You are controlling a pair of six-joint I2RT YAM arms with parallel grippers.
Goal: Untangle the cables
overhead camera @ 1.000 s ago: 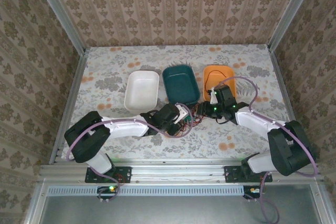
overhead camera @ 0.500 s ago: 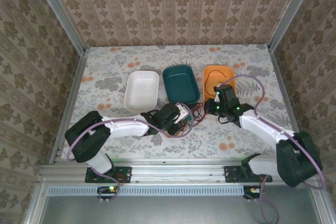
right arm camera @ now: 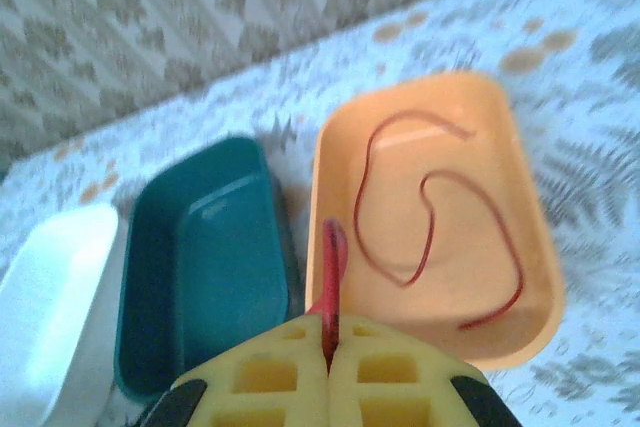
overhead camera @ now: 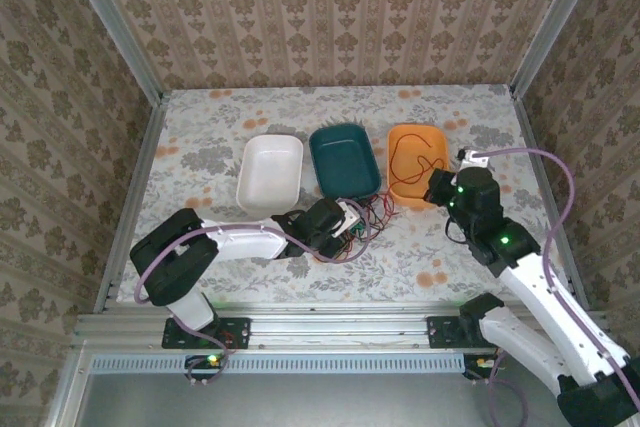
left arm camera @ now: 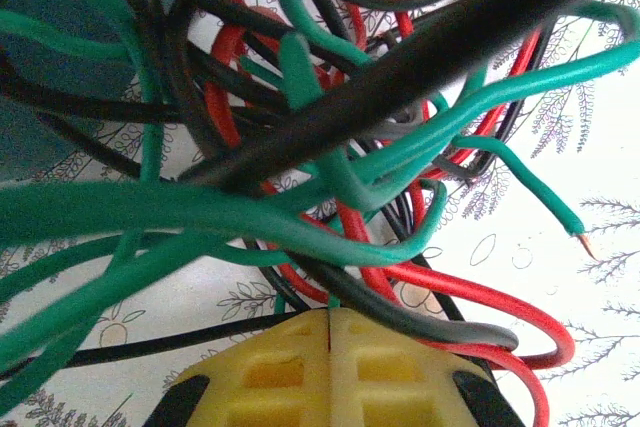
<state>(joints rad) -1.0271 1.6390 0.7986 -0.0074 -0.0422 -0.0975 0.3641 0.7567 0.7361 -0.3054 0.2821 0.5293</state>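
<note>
Swung rightward and off the tangle of cables (overhead camera: 358, 230) since a second ago: right gripper (overhead camera: 437, 185), now raised at the near right corner of the orange tray (overhead camera: 408, 194). Already lying inside that tray, a loose red cable (overhead camera: 412, 159). No shift in the left gripper (overhead camera: 347, 217) over the same second.

Nearest, around table centre: left gripper, low over the flowered table (overhead camera: 200, 147), pads pressed fully together in the left wrist view (left arm camera: 328, 319). Right against its tips and just beyond, the cables (left arm camera: 300, 147): green, red and black strands looped over and under one another, with one bare-tipped green end sticking out to the right. Unclear whether any strand is nipped in the seam between the pads. From above, the same tangle spilling out to the right and near side of this gripper, just on the near side of the teal tray (overhead camera: 345, 159).

Further right and a little farther off: right gripper (right arm camera: 328, 332), pads closed on a short red cable end (right arm camera: 333, 247) standing up out of the seam. Well apart from the tangle. Cannot tell whether that end belongs to the wire in the tray.

Farthest, close side by side in a row: white tray (overhead camera: 270, 172) on the left, teal tray in the middle, orange tray on the right. Red cable (right arm camera: 431, 217) spread in an open squiggle across the orange tray's floor.
</note>
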